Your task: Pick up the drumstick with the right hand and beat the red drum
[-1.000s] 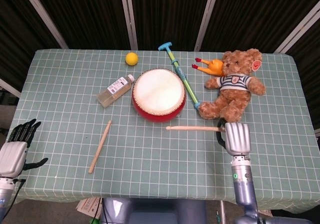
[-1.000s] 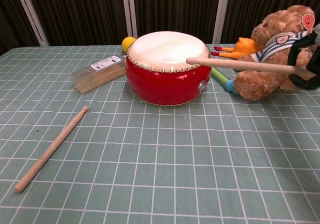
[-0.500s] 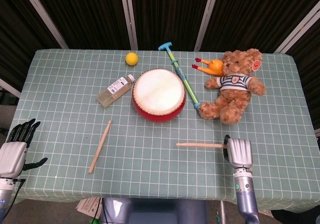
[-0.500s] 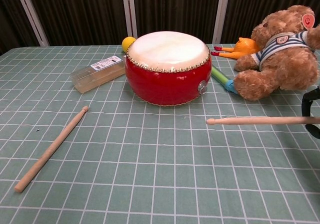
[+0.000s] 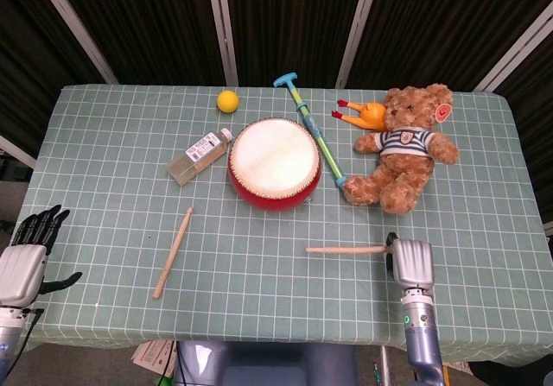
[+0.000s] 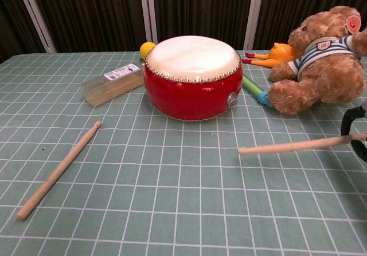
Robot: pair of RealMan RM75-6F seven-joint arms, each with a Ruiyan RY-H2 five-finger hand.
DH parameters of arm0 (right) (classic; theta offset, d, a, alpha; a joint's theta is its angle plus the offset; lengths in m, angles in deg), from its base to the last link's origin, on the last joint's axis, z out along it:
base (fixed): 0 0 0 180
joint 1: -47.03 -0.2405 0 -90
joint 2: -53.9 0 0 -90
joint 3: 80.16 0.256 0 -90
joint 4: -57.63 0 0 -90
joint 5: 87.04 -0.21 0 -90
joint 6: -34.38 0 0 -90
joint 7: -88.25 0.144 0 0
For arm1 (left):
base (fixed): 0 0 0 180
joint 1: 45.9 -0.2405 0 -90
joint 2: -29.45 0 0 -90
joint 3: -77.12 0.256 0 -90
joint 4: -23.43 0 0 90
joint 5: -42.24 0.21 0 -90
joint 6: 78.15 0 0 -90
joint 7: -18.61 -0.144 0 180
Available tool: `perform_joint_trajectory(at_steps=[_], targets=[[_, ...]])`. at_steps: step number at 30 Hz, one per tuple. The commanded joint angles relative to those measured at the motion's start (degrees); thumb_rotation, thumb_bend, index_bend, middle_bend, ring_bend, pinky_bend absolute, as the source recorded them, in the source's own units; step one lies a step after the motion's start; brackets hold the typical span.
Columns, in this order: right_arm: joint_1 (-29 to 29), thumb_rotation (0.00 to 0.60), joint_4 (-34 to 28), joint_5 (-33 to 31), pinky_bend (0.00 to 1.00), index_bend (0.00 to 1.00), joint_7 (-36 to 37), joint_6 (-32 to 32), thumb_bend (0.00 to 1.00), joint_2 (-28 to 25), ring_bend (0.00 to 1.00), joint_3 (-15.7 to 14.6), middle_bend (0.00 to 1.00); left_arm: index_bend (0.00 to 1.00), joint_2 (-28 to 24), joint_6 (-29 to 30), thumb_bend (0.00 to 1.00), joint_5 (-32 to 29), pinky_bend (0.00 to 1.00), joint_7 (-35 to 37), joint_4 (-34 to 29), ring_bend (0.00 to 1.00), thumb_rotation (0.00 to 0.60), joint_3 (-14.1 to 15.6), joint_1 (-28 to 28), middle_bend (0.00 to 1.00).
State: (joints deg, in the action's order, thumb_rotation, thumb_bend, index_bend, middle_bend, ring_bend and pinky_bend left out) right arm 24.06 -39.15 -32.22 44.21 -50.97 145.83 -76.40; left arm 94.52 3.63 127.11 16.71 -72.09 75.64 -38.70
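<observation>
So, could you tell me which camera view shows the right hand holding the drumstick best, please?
The head view: the right hand shows whole from above, with the drumstick reaching left from it. The chest view catches only dark fingers at its right edge, though the stick's length is clear.

Right hand [image 5: 412, 263] low over the near right part of the table, back of the hand up in the head view, forearm running straight down toward the near edge. Fingers curled under and wrapped on the butt of the drumstick [image 5: 344, 249], stick pointing left. In the chest view only dark fingers [image 6: 354, 124] at the right border, closed round the stick's end.

Left hand [image 5: 26, 261] over the near left corner of the table, palm side down, dark fingers [image 5: 41, 224] spread and pointing away, thumb out to the side, holding nothing. Seen in the head view only.
</observation>
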Motion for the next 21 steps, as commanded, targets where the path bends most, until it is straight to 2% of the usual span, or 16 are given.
perform_joint_trajectory(at_steps=[1, 7, 9, 11, 13, 16, 19, 21], targets=[[0.09, 0.6, -0.45, 0.22, 0.83, 0.3, -0.42, 0.03, 0.51, -0.36, 0.94, 0.16, 1.0, 0.0, 0.01, -0.01, 0.0, 0.0, 0.0, -0.02, 0.0, 0.0, 0.6, 0.0, 0.0, 0.0], [0.29, 0.6, -2.34, 1.02, 0.8, 0.23, -1.07, -0.36, 0.46, -1.9, 0.92, 0.83, 0.98, 0.0, 0.03, 0.03, 0.0, 0.07, 0.0, -0.15, 0.02, 0.0, 0.6, -0.01, 0.0, 0.0], [0.39, 0.6, -2.97, 1.44, 0.77, 0.23, -1.19, -0.61, 0.46, -2.49, 0.9, 0.99, 0.96, 0.0, 0.03, 0.05, 0.0, 0.06, 0.0, -0.17, 0.0, 0.0, 0.6, -0.01, -0.01, 0.0], [0.6, 0.6, -3.87, 2.37, 0.7, 0.22, -0.71, -1.05, 0.46, -3.54, 0.84, 1.32, 0.9, 0.0, 0.04, 0.11, 0.0, 0.04, 0.0, -0.17, -0.03, 0.0, 0.6, -0.03, -0.05, 0.0], [0.83, 0.6, -4.58, 3.6, 0.63, 0.19, 0.02, -1.52, 0.46, -4.76, 0.77, 1.5, 0.82, 0.0, 0.04, 0.19, 0.0, 0.09, 0.0, -0.21, -0.04, 0.0, 0.6, -0.04, -0.07, 0.0], [1.55, 0.6, -5.89, 6.54, 0.49, 0.12, 2.51, -2.46, 0.46, -7.54, 0.61, 1.57, 0.64, 0.0, 0.05, 0.23, 0.0, 0.09, 0.0, -0.19, 0.0, 0.0, 0.6, -0.04, -0.1, 0.0], [2.83, 0.6, -6.95, 10.87, 0.36, 0.05, 6.65, -3.46, 0.46, -11.68, 0.44, 0.8, 0.48, 0.0, 0.05, 0.28, 0.0, 0.31, 0.0, -0.07, 0.03, 0.0, 0.6, 0.0, -0.08, 0.0], [4.04, 0.6, -7.51, 14.1, 0.25, 0.01, 10.17, -4.43, 0.44, -14.9, 0.28, -0.03, 0.35, 0.0, 0.07, 0.45, 0.0, 0.65, 0.0, -0.14, 0.21, 0.0, 0.6, 0.03, -0.07, 0.0]])
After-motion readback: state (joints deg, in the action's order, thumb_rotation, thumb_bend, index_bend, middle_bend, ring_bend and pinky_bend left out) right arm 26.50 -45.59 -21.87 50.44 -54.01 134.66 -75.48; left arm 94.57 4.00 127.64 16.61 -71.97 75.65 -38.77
